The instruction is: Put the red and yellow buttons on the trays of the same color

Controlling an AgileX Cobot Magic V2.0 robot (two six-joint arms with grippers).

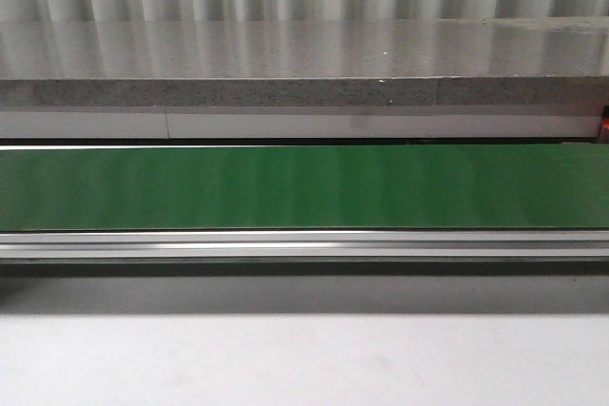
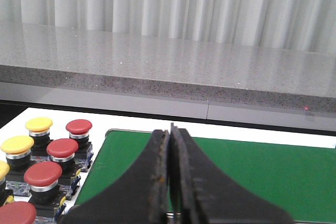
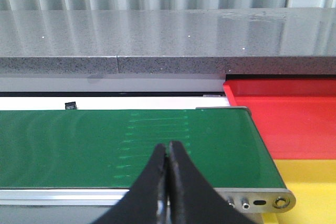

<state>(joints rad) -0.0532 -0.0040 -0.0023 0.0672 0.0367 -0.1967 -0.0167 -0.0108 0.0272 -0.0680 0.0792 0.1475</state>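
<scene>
Pale corrugated wall panels and a grey speckled stone ledge [image 1: 304, 92] back the long green conveyor belt [image 1: 304, 187], which alone fills the front view. Only the left wrist view shows the red and yellow mushroom-cap push buttons [image 2: 44, 158] clustered beside the belt's end, behind the left gripper [image 2: 170, 171], its fingers pressed together. Only the right wrist view shows the red plastic tray [image 3: 294, 119] and yellow plastic tray [image 3: 310, 187] touching past the belt's other end, beyond the right gripper [image 3: 168, 182], likewise closed on nothing.

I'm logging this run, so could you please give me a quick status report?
Left gripper shut, empty; right gripper shut, empty. Red and yellow buttons untouched beside the green belt. Red tray and yellow tray hold no buttons.
</scene>
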